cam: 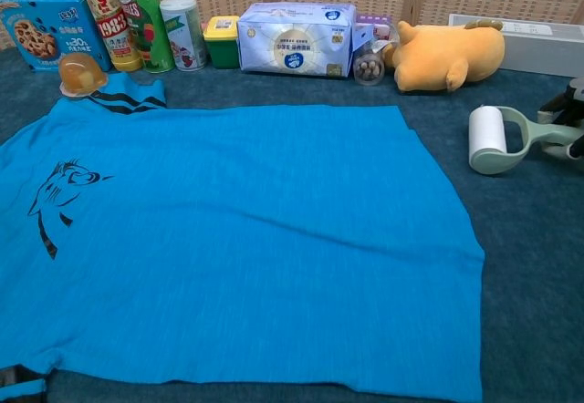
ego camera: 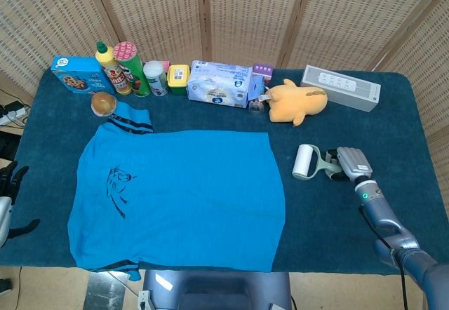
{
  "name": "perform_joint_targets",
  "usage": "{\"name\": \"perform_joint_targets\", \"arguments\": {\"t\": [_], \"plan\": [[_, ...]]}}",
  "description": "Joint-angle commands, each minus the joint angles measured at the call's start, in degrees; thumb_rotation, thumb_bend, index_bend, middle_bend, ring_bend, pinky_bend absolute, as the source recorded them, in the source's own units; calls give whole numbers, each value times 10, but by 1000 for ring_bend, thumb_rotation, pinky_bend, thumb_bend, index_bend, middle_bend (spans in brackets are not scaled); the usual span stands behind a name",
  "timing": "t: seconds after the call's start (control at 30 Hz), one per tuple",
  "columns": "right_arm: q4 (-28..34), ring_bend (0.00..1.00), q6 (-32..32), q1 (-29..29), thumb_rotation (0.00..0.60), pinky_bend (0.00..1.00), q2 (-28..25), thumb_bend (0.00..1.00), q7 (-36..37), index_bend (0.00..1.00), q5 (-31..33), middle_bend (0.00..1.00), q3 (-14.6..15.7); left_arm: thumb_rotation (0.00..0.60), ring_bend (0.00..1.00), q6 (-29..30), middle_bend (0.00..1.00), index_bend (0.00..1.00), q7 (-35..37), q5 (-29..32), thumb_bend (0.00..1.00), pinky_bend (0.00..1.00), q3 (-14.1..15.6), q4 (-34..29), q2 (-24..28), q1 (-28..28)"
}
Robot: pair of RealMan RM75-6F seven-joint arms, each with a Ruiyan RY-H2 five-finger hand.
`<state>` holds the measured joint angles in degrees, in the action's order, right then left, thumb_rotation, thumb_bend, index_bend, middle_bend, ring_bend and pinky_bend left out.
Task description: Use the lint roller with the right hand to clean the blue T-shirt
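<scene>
Blue T-shirt [ego camera: 179,198] lies flat. At its three o'clock lies the lint roller [ego camera: 306,162], handle inside the right hand [ego camera: 353,163], whose fingers close round it (how tight, I cannot tell). A loose hold could drop or twist the roller.

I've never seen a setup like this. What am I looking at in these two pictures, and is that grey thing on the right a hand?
Yes. It is a robot with two arms, each ending in a hand with fingers. One picture looks down from its head, the other looks forward from its chest.

The right hand is closed around the handle of a lint roller, whose white roll rests on the dark blue table cover. The left hand sits off the table's left edge, holding nothing.

A blue T-shirt lies spread flat. Behind it stand a yellow plush toy, a tissue pack, snack tins and boxes.
</scene>
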<state>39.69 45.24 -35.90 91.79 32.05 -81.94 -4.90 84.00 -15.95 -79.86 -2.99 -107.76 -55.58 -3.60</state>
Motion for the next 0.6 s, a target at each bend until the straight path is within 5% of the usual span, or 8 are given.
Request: {"name": "perform_joint_targets", "arguments": {"t": [0.03,0.1,0.2,0.23,0.4,0.6], "plan": [[0,634,5,1,600,1000,-2,448,3,586,-5,746,4,600,0,0,0,0,-1,0,116,90,1,0,0,0],[4,636,11,2,600,1000,-4,564,11,588,-9,738,5,600,0,0,0,0,-1,1,116,90,1,-1,0,0],[-4,619,25,6,600,1000,0,945,4,588,-15,692,10,600,0,1,0,0,-1,0,115,90,2,-1,0,0],[-7,613,27,7,600,1000,2,996,-1,587,-14,678,10,600,0,1,0,0,-1,0,115,90,2,-1,0,-1],[-4,637,32,13,600,1000,2,1000,-31,550,-5,652,6,600,0,1,0,0,1,0,116,90,3,0,0,-1],[-12,837,123,35,600,1000,-1,1000,-2,508,-14,651,-6,600,0,1,0,0,6,-3,115,90,4,0,3,-1]]}}
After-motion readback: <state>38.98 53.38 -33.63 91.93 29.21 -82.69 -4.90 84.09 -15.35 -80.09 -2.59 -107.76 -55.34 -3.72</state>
